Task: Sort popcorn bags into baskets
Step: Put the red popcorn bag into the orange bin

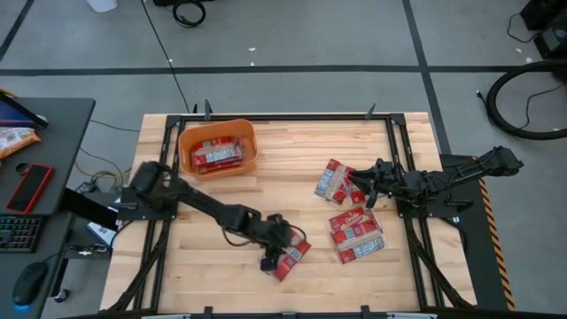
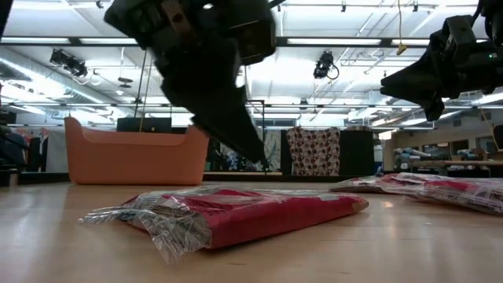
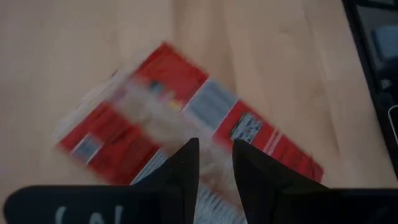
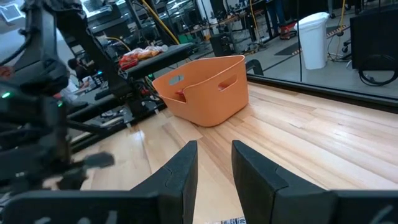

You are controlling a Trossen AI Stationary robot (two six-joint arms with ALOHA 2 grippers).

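— Can you read any label?

— No, I cannot. I count one popcorn bag (image 1: 290, 259) near the worktop's front edge under my left gripper (image 1: 269, 262), jaws slightly parted. Three bags (image 1: 354, 232) lie near the right edge by my right gripper (image 1: 365, 199), jaws slightly parted, holding nothing; more are in the orange basket (image 1: 251, 156).

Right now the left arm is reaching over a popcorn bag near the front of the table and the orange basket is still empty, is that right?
Not quite: the orange basket already holds red popcorn bags, as the high view shows. The left gripper is indeed over a popcorn bag near the table's front.
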